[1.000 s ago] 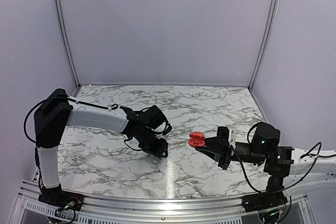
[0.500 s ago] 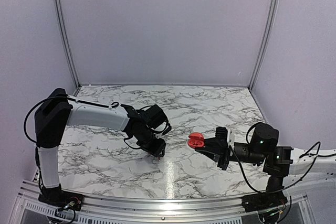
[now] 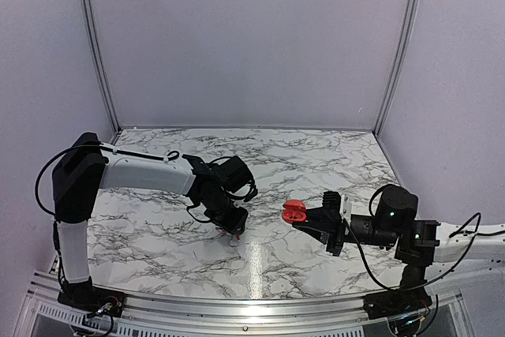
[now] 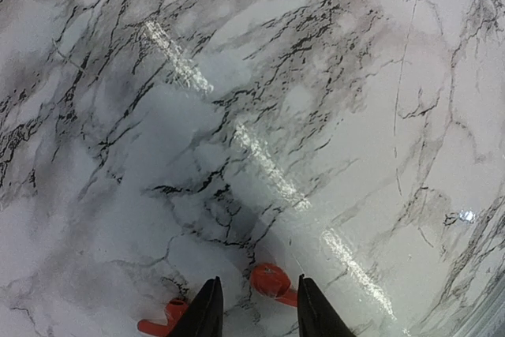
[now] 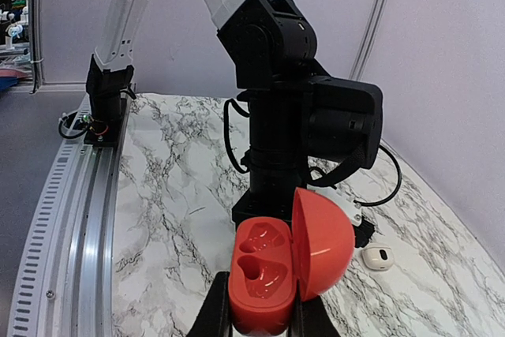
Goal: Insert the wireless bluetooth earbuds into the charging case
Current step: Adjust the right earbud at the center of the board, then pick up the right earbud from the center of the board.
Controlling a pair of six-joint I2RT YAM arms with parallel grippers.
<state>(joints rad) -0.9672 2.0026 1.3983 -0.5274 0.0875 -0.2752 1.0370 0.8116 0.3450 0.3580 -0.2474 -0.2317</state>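
Though nowhere near seated, found both red earbuds point(image 4: 272, 283) loose on the marble bench point(image 4: 355, 116), close together. Noted left pincer point(image 4: 257, 282) spread narrowly astride one, not yet pinching. Observed right pincer point(image 5: 260, 305) pressed on the open red charging case point(image 5: 264, 274), held aloft, with both wells empty. Judged: no insertion done; two pickups and placements outstanding.

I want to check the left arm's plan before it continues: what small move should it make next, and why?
Probably close the left gripper fully on the red earbud lying between its fingers on the table; the jaws do not yet clamp it. The right gripper holds the charging case open, both wells empty.
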